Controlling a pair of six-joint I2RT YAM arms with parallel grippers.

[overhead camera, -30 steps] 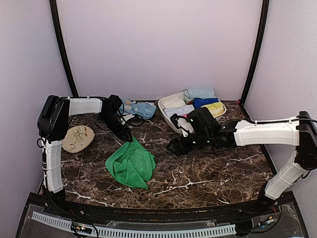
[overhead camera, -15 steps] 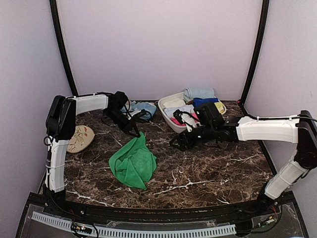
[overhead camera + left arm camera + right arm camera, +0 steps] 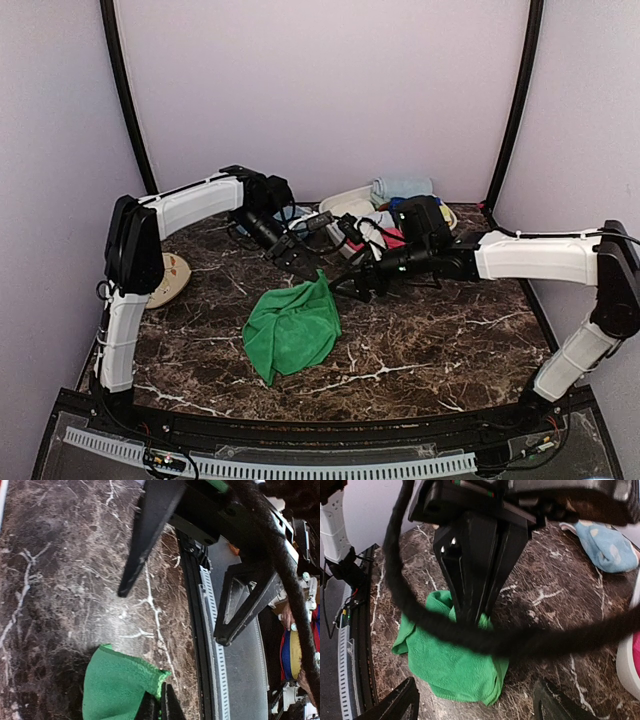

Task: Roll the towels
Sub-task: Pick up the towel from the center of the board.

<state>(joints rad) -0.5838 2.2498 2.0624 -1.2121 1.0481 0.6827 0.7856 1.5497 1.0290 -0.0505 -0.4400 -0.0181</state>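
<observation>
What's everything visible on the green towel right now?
The green towel is plain bright green, soft and fuzzy like microfibre, crumpled rather than rolled. The shut left claw pinches one corner and lifts it into a peak; the rest drapes in folds onto the dark marbled table. The open right claw sits close beside the peak; contact can't be told.

Corner of green towel [image 3: 117, 685] in left end effector [image 3: 160, 704]
</observation>
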